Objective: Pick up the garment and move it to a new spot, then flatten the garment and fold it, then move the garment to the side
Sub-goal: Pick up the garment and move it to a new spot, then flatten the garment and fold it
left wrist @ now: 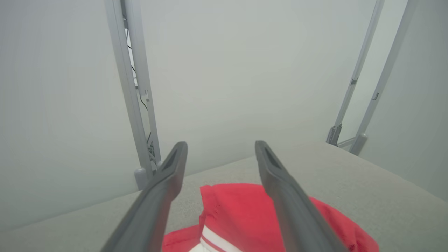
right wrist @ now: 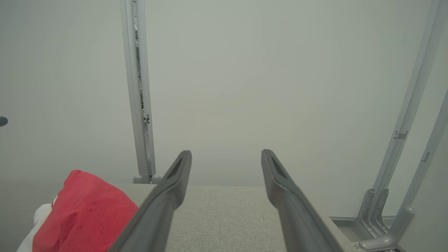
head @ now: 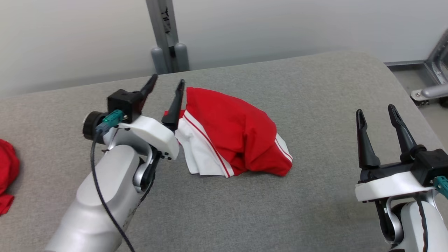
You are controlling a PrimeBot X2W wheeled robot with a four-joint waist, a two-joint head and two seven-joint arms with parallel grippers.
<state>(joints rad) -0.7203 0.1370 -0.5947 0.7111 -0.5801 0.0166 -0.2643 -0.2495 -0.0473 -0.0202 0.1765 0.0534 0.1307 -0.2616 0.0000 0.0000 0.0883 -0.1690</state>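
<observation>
Red garment (head: 231,133) with white stripes lies bunched on grey table (head: 315,87), left pincer (head: 167,81) and right pincer (head: 376,111) both spread.

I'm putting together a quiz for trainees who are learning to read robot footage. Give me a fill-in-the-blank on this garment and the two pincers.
1. The garment bunched on the grey table is red and ____.
2. The left pincer stands ____, holding nothing.
3. The garment lies nearer the ____ pincer than the right pincer.
4. Another cloth at the head view's left edge is ____.

Missing words: white; open; left; red.
</observation>
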